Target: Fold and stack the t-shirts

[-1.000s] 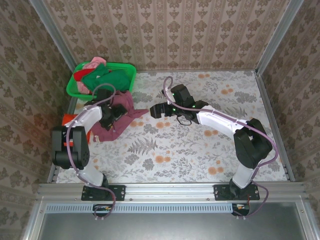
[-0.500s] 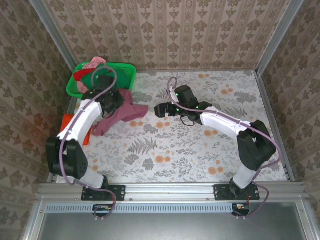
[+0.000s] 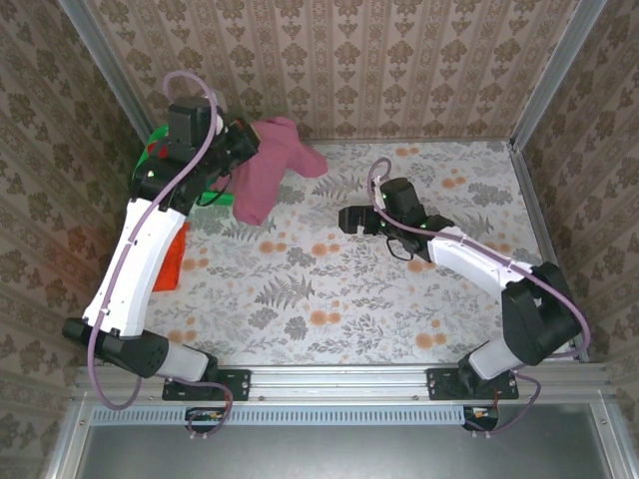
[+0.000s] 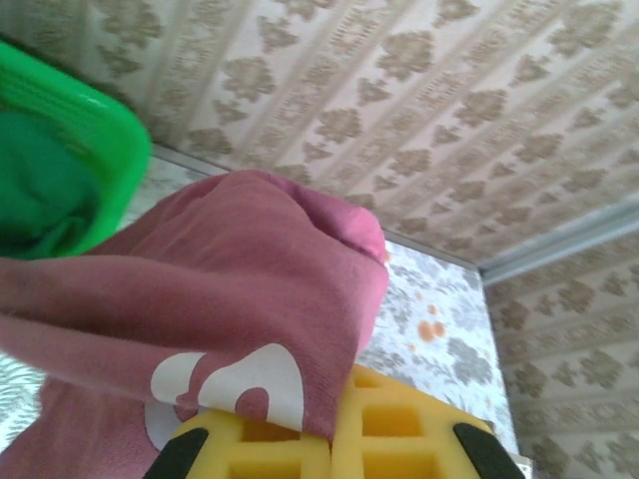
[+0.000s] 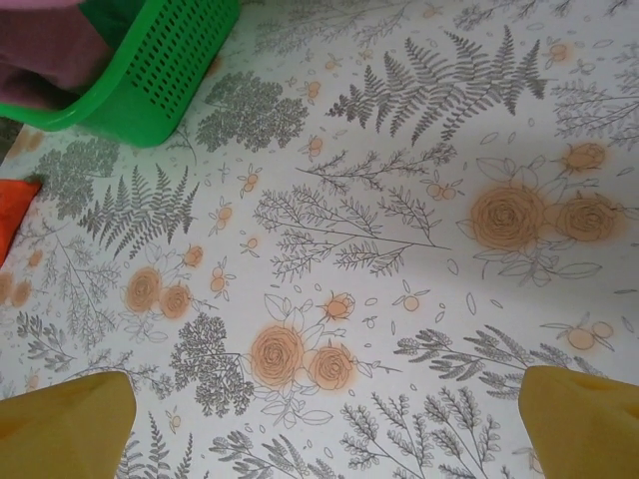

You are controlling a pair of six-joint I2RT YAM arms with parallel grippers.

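Here's the table (image 3: 399, 299), wide and flower-printed, most of its middle bare. The left arm (image 3: 140, 239) stretches long up the left side, reaching toward the far-left corner. Hanging from its end is the maroon t-shirt (image 3: 270, 170), bunched and draped, high over the far-left part of the table beside the back wall. Whether its lower end touches the table, I cannot tell.

Next, the green basket (image 5: 150, 80), sitting in that same far-left corner, partly hidden from above by the arm and the shirt. There's a green cloth (image 4: 40, 190) inside it. The orange-red t-shirt (image 3: 172, 254) lies flat at the table's left edge, half tucked under the left arm and nearer than the basket.

Now the tools. The left tool (image 4: 329, 444) is clamped tight on the maroon t-shirt: in the wrist view its yellow pads (image 4: 250, 449) sit pressed together with cloth spilling over them. The right tool (image 3: 347, 218) hovers low over the middle of the table, pointing left toward the basket, well apart from the shirt. Its jaws are spread wide with only printed table between the yellow fingertips (image 5: 584, 419), gripping nothing.

Smallest of all is the pale print (image 4: 240, 384) on the maroon cloth, right above the left tool's pads.
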